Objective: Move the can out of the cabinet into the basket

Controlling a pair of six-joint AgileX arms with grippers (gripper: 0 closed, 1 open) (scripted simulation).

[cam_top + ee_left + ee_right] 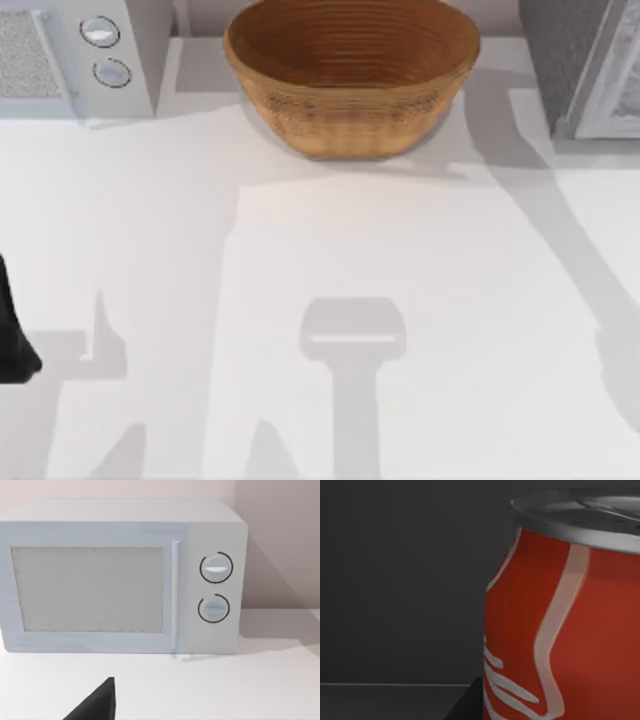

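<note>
The red can (pixel 560 625), with white script and a silver rim, stands upright very close in the right wrist view, against a dark grey wall and floor. A dark wedge of my right gripper (pixel 465 705) shows low beside the can. The tan wicker basket (pixel 352 78) sits at the back middle of the table. The grey speckled cabinet (pixel 562 50) with its white-framed door (pixel 615 85) stands at the back right. My left gripper (pixel 95 705) is parked at the table's left edge, facing the white appliance.
A white appliance (pixel 120 50) with two round silver knobs stands at the back left, seen head-on in the left wrist view as a white appliance (pixel 120 575). Arm shadows lie across the white table (pixel 330 260).
</note>
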